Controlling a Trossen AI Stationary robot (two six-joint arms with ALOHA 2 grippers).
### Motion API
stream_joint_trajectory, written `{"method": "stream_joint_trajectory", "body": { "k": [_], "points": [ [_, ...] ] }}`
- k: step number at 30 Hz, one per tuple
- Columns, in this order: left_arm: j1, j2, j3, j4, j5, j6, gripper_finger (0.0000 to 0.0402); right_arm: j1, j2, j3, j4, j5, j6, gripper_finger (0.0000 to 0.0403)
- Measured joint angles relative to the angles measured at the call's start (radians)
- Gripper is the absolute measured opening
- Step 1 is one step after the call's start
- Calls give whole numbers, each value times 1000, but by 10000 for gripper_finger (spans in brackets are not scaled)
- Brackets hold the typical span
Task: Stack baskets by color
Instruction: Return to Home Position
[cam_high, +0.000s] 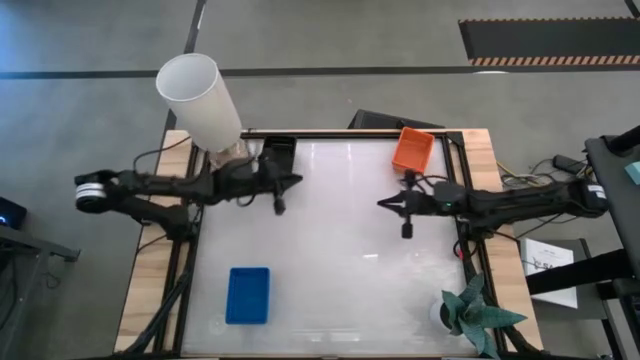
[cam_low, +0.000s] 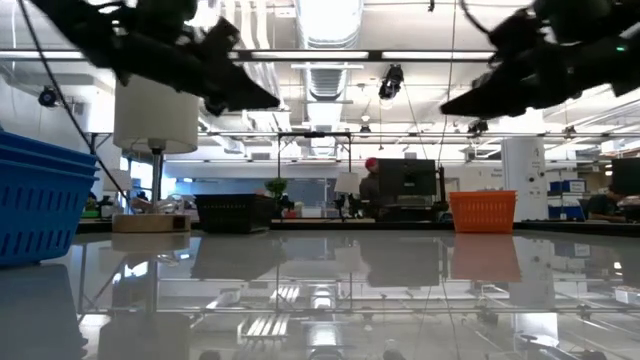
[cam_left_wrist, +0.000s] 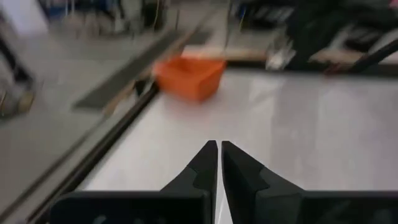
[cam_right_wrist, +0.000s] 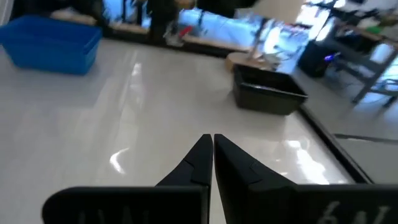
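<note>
Hovering grippers, three sorted basket piles

Nearest the low camera, the blue baskets (cam_high: 248, 295) sit as one nested pile at the lower left of the high view, on the glossy table (cam_high: 340, 270). How many are in the pile, cannot tell. A green plant (cam_high: 478, 315) stands at the lower right corner.

Mid frame, both arms reach in from the sides, above the table and holding nothing. The left gripper (cam_high: 296, 181) is at centre left, with its fingers (cam_left_wrist: 202, 163) pressed together. The right gripper (cam_high: 383, 203) is at centre right, tips likewise together with nothing between them. The two tips point at each other across bare tabletop, well apart.

Farther back, along the upper edge of the table, the black baskets (cam_high: 278, 150) lie just above the left gripper. The orange baskets (cam_high: 412, 149) lie at the upper right, tilted a little in the high view. The black and orange piles are well apart.

Farthest, a white lampshade (cam_high: 200, 100) stands at the upper left corner, just beside the black pile.
</note>
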Motion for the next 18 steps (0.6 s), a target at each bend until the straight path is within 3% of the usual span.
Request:
{"method": "stream_joint_trajectory", "body": {
  "k": [8,18],
  "points": [
    [-91,-199,-265,336,2,-16,5,-2,-389,-137,-107,75,44,9],
    [-92,-470,-502,370,20,-41,5,-3,-794,-153,-432,159,8,8]
  ]
}}
